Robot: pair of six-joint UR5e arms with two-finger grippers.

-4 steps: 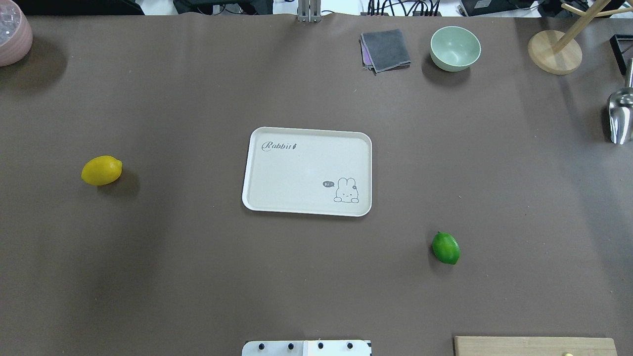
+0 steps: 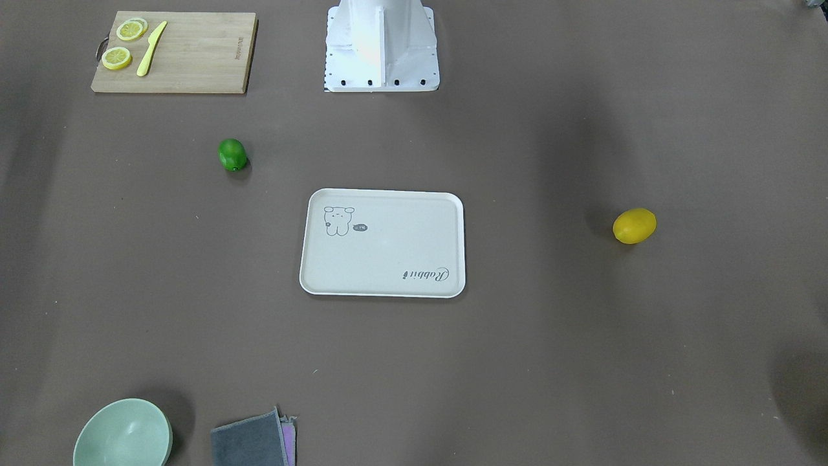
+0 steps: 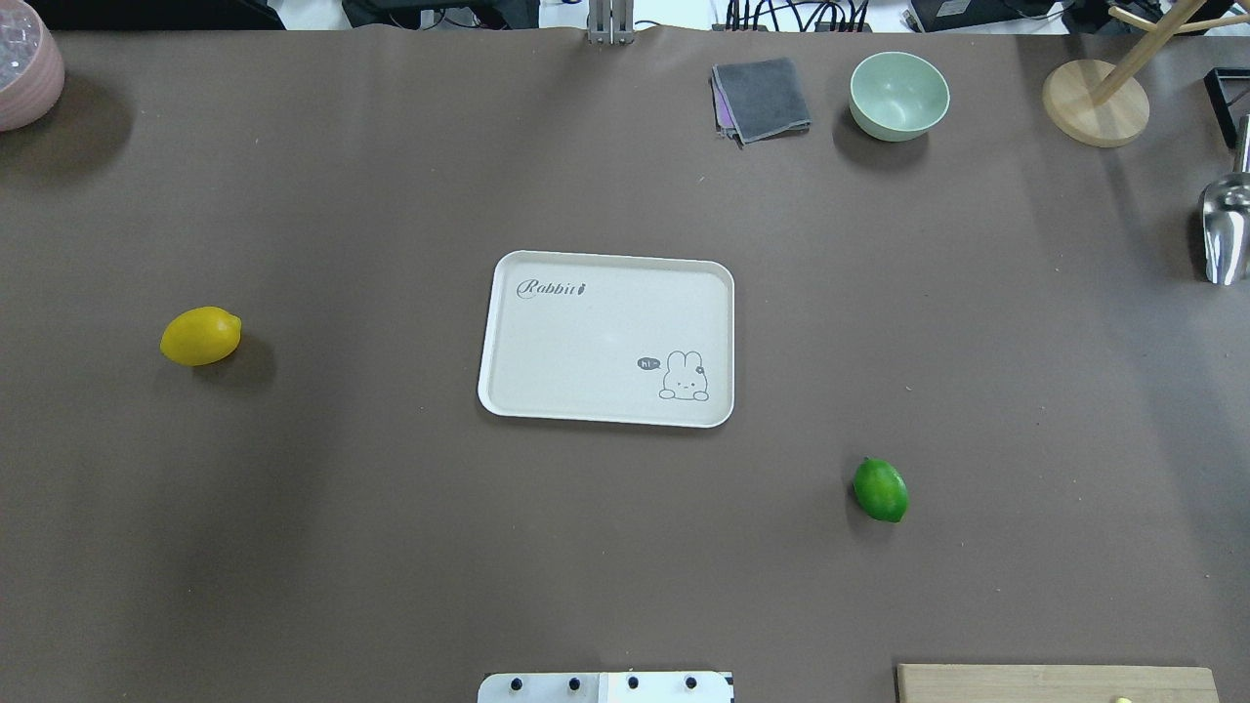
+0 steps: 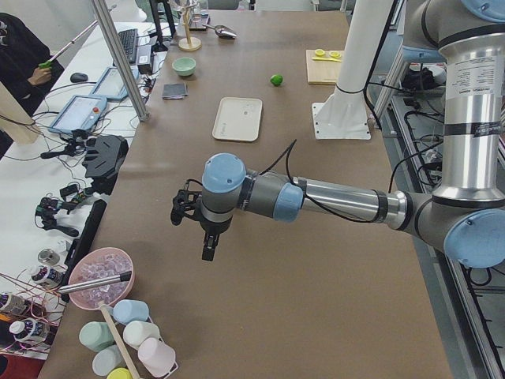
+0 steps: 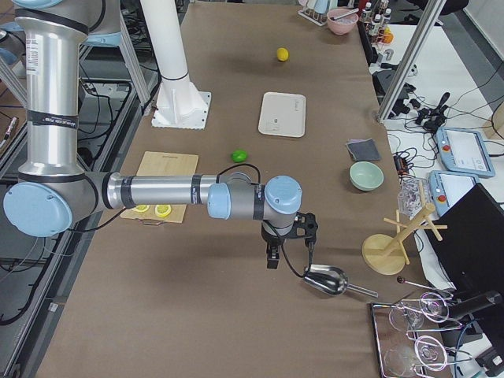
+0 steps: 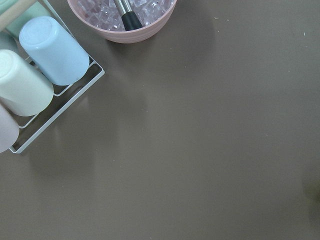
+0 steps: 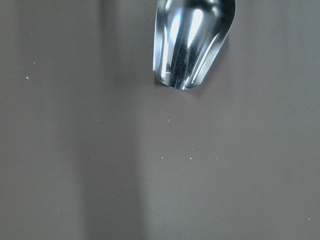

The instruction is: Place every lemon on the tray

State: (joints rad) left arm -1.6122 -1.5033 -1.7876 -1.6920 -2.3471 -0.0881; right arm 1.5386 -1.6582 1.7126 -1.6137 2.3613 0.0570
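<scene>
The cream-white tray [image 3: 586,342] lies flat at the table's middle, with nothing on it; it also shows in the front-facing view [image 2: 388,259]. The yellow lemon [image 3: 200,336] lies on the table far to the tray's left. The green lemon [image 3: 880,489] lies near and to the right of the tray. Both lemons rest apart from the tray. My left gripper [image 4: 183,212] hangs above the table's left end, far from the lemons. My right gripper [image 5: 272,246] hangs above the right end near a metal scoop. I cannot tell whether either is open or shut.
A bamboo cutting board [image 2: 174,52] with lemon slices and a knife sits by the robot's base. A green bowl [image 3: 898,95], a grey cloth [image 3: 762,98] and a wooden stand [image 3: 1094,103] line the far edge. The metal scoop [image 3: 1226,229] lies at right, a pink ice bowl [image 6: 125,15] at left.
</scene>
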